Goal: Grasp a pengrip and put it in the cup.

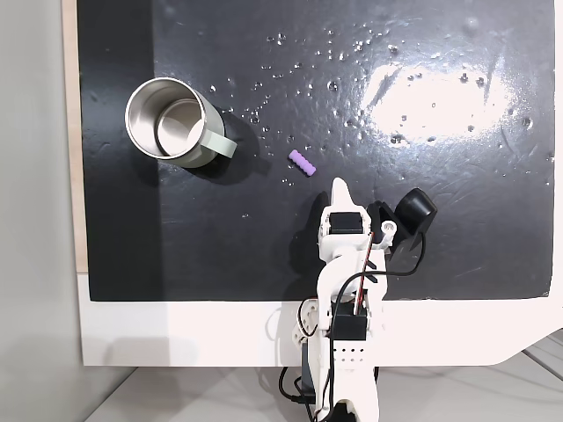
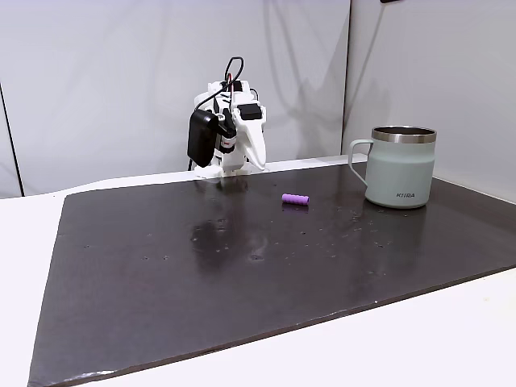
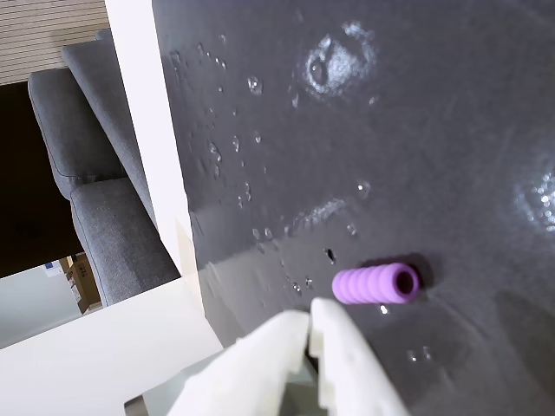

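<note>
- The pengrip lies on its side on the black mat, on the handle side of the cup and well apart from it.
- The pincer has its white tips together, holding nothing, near the pengrip without touching it.
- The cup stands upright.

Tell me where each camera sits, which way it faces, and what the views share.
A fixed view: overhead, looking straight down on the black mat; arm enters from the bottom edge, hand pointing up.
Another fixed view: low at the table's far side, facing the arm.
Wrist view: rides behind the shut hand, looking down past its tips.
Shared: all three show the pengrip; both fixed views show the cup.
</note>
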You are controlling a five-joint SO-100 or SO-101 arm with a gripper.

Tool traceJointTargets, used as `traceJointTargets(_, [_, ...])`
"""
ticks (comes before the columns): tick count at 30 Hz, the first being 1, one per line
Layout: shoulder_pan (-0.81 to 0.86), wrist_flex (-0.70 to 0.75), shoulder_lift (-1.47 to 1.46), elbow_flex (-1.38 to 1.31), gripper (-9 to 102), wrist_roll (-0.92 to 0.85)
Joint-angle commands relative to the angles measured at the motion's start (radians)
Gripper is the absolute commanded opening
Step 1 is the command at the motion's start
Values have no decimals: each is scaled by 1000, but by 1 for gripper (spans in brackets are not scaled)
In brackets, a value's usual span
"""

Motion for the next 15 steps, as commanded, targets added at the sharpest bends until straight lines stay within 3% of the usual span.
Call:
traceJointTargets(1, [-12,-9,11,-3,0,-15])
traceJointTargets(10, [-15,-9,11,-3,0,-20])
traceJointTargets(15, [-37,69,11,-57,0,-327])
